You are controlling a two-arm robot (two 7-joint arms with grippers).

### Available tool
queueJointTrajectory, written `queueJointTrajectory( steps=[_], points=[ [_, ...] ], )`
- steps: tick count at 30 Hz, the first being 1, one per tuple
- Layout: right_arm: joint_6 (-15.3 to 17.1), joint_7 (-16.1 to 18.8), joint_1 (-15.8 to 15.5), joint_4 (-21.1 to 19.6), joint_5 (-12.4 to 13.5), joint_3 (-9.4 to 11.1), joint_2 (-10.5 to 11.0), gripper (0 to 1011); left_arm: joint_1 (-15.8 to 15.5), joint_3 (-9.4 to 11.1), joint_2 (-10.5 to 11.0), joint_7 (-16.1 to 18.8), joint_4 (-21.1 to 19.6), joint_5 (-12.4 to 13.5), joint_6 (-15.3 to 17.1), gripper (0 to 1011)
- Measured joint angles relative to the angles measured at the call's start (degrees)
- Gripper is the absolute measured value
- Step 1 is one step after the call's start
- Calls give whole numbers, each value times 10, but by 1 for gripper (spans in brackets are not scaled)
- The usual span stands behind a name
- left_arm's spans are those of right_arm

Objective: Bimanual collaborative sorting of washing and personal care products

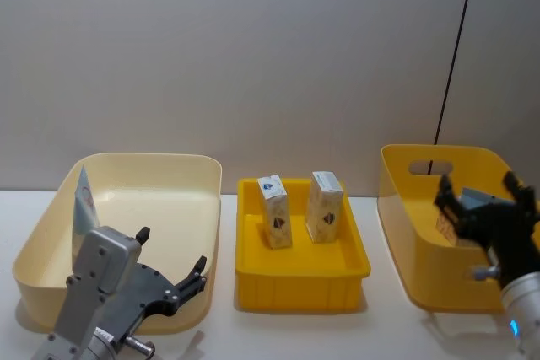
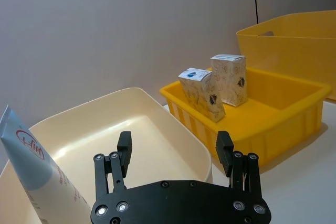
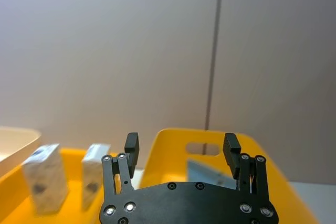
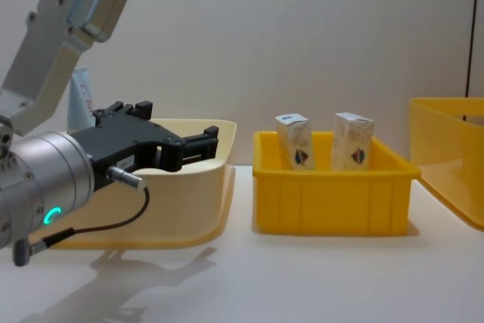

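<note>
Your left gripper is hovering over the cream bin with its fingers spread wide, gripping nothing. A tube is leaning against that bin's left wall. Two cartons are standing upright in the middle tray. Your right gripper is hanging over the yellow bin, fingers wide and empty; another carton is lying inside it.
</note>
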Motion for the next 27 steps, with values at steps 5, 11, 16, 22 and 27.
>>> queueJointTrajectory(
  steps=[5,11,16,22,27],
  points=[
    [5,14,-24,-15,19,-20,15,1000,0,0,0,0,0,0,0,1000],
    [13,35,-57,-36,46,-48,35,1000,0,0,0,0,0,0,0,1000],
    [18,51,-82,-52,66,-69,50,1000,0,0,0,0,0,0,0,1000],
    [21,60,-97,-61,79,-82,58,1000,0,0,0,0,0,0,0,1000],
    [21,61,-99,-63,81,-84,60,1000,0,0,0,0,0,0,0,1000]
  ],
)
